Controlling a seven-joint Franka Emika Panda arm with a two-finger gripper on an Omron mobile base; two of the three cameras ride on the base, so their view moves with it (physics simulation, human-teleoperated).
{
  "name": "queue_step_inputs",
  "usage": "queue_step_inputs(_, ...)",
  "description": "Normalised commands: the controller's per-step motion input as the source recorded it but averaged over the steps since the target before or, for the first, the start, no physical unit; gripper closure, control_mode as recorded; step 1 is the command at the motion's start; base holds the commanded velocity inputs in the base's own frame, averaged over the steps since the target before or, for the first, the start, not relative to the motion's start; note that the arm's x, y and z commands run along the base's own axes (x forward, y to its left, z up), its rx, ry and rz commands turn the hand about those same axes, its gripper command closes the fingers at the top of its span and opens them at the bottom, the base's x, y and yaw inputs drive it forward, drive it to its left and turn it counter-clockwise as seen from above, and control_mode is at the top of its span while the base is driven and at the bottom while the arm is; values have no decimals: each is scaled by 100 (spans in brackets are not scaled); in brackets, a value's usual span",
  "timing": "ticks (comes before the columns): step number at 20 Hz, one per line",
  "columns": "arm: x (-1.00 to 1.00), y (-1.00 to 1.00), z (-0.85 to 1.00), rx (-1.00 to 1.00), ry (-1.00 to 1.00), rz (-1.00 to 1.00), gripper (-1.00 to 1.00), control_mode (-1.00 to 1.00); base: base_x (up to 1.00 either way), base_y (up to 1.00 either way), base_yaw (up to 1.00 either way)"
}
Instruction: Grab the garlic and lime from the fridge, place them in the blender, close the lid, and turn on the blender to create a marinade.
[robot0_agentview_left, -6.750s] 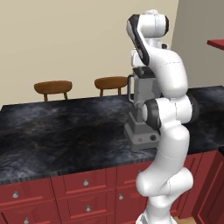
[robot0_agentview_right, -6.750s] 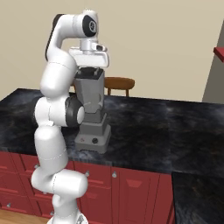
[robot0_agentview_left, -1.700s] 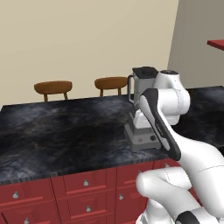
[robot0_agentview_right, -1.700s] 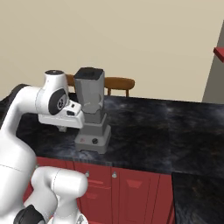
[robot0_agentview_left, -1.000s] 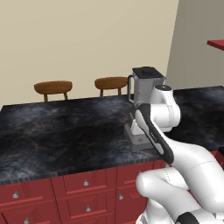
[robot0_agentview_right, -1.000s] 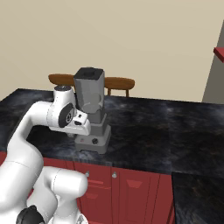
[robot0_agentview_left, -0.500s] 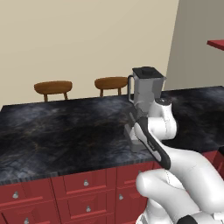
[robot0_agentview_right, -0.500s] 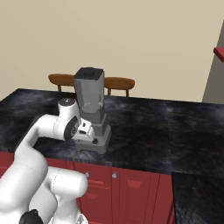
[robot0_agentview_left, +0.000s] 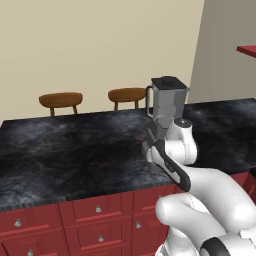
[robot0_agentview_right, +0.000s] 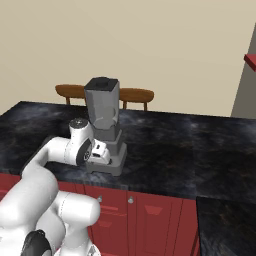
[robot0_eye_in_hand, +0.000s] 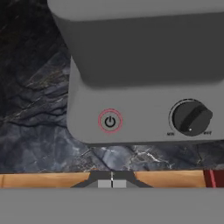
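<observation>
The blender (robot0_agentview_right: 105, 130) stands on the dark counter (robot0_agentview_right: 190, 150), lid (robot0_agentview_right: 102, 82) on. In front of its base, the gripper (robot0_eye_in_hand: 112, 181) points at the power button (robot0_eye_in_hand: 110, 121), fingers pressed together.

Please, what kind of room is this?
Most likely a home kitchen: a blender stands on a dark stone counter above red drawers, with wooden stools behind.
</observation>
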Motion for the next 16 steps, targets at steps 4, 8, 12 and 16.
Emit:
queue_step_inputs(4, 26, 0, -14, 0, -1, -2, 100, -100, 0, 0, 0)
queue_step_inputs(8, 26, 0, -13, 0, 0, -1, 100, -100, 0, 0, 0)
queue_step_inputs(12, 23, 0, -13, 0, 0, -1, 100, -100, 0, 0, 0)
queue_step_inputs(16, 13, 0, -19, 0, 0, 0, 100, -100, 0, 0, 0)
